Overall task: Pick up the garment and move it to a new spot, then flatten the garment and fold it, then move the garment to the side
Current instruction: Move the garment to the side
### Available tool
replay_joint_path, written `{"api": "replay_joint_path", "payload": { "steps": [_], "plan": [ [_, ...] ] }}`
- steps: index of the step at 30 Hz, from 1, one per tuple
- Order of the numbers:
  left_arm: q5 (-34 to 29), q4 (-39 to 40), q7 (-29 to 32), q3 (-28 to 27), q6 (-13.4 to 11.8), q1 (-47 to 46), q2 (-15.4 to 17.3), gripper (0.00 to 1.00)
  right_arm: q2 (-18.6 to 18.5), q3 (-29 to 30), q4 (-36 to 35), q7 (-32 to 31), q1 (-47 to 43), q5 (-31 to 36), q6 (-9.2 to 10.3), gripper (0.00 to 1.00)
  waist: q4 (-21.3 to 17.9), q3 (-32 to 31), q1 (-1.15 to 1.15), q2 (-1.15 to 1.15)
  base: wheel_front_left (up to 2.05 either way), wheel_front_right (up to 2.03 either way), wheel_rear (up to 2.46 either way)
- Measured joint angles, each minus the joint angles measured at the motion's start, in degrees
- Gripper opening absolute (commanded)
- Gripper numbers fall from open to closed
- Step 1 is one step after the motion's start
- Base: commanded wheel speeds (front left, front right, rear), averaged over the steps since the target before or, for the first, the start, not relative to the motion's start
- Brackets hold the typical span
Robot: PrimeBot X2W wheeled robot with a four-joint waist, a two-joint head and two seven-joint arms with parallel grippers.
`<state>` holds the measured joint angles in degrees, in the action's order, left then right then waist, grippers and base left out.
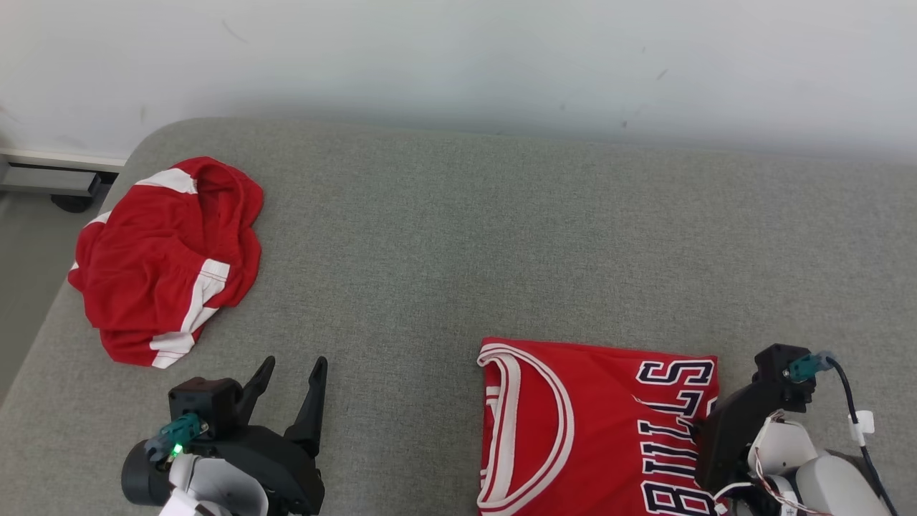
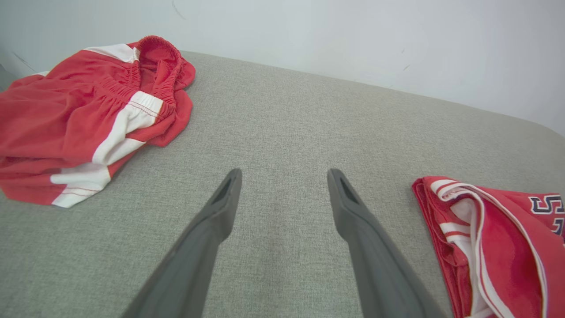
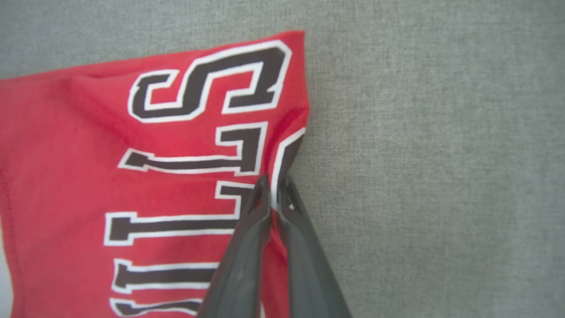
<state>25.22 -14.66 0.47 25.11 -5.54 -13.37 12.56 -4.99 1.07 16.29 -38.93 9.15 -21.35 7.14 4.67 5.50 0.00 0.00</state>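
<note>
The garment is a red jersey [image 1: 594,423] with white trim and dark "BULLS" lettering. It lies folded and flat on the grey padded surface [image 1: 458,236], at the front right. My right gripper [image 3: 274,194] is shut on the jersey's right edge [image 3: 291,132], pinching a small ridge of cloth by the lettering. In the head view the right gripper [image 1: 702,430] bears down on that edge, its fingertips hidden under its own body. My left gripper [image 1: 294,369] stands open at the front left, above bare surface, with nothing between its fingers [image 2: 225,198]. The jersey's collar side [image 2: 499,247] lies to its right.
Crumpled red shorts [image 1: 168,258] with white stripes lie at the far left of the surface, also ahead-left of the left gripper [image 2: 88,115]. A pale wall [image 1: 458,64] runs behind. The surface's rounded left edge [image 1: 43,322] drops to the floor.
</note>
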Motion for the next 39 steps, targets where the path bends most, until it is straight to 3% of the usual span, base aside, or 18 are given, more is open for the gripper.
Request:
{"api": "replay_joint_path", "payload": {
  "steps": [3,6,19,20,27,39],
  "plan": [
    [0.00,-0.02,0.00,0.07,0.01,0.00,0.02,1.00,-1.10,-0.07,-0.33,-0.88,0.56,0.30,-0.01,0.00,-0.11,-0.11,0.00,0.00,0.00,0.00,0.00],
    [0.00,0.45,-0.01,0.03,0.01,0.22,0.22,1.00,-4.46,1.03,-1.66,-0.99,0.94,1.36,-0.01,0.00,-0.26,0.06,0.00,0.00,0.00,0.00,0.00],
    [-0.01,1.86,-0.02,-0.37,0.00,0.18,0.81,1.00,-17.06,12.82,-0.10,-1.65,4.37,2.15,0.00,0.00,-1.70,2.54,0.00,0.00,0.00,0.00,0.00],
    [-0.02,2.30,-0.01,-0.33,0.00,0.06,0.78,1.00,-19.48,14.93,0.40,-0.85,4.38,3.42,0.00,0.00,-1.89,3.29,0.00,0.00,0.00,0.00,0.00],
    [-0.13,2.45,0.31,-0.18,0.02,-2.11,0.88,1.00,-26.58,18.78,1.27,3.23,5.56,8.26,0.00,0.00,-1.66,5.47,0.00,0.00,0.00,0.00,0.00],
    [-0.44,2.24,0.51,-0.23,0.03,-2.40,1.16,1.00,-28.30,19.28,4.08,6.50,6.41,12.13,-0.01,0.00,-0.97,6.34,0.00,0.00,0.00,0.00,0.00]
  ]
}}
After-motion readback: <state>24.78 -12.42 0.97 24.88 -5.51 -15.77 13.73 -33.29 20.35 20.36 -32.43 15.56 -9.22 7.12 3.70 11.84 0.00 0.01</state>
